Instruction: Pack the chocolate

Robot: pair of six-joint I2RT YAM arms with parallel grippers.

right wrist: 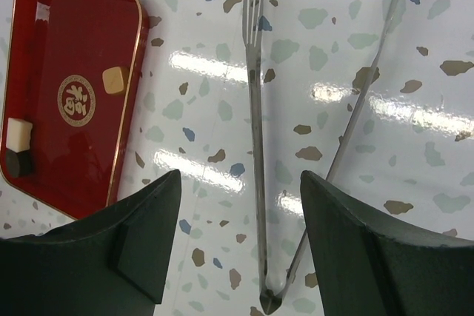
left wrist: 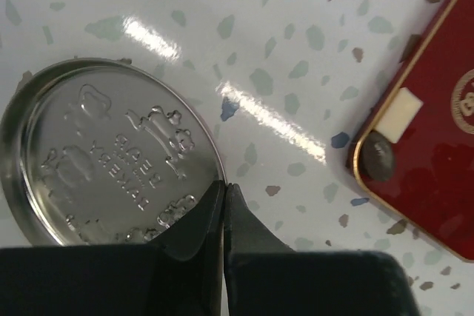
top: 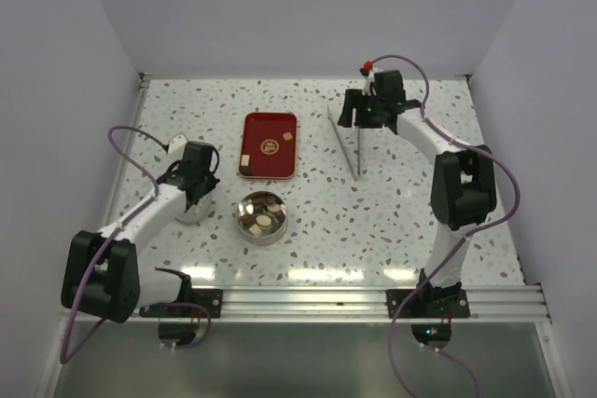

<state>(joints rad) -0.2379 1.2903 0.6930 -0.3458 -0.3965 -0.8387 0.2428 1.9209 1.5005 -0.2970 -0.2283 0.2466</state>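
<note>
left jaws pinching lid (left wrist: 111, 160) rim, tan chocolate (right wrist: 113, 79) flat on tray (right wrist: 81, 27)

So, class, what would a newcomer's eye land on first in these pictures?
The glossy red rectangular tray stands out at centre back, a few chocolate pieces on it. In front sits the round silver tin holding more pieces. To its left, the left gripper has its jaws shut on the embossed silver lid.

Lid (left wrist: 104, 153) edge behind left gripper (left wrist: 224, 192)
</note>
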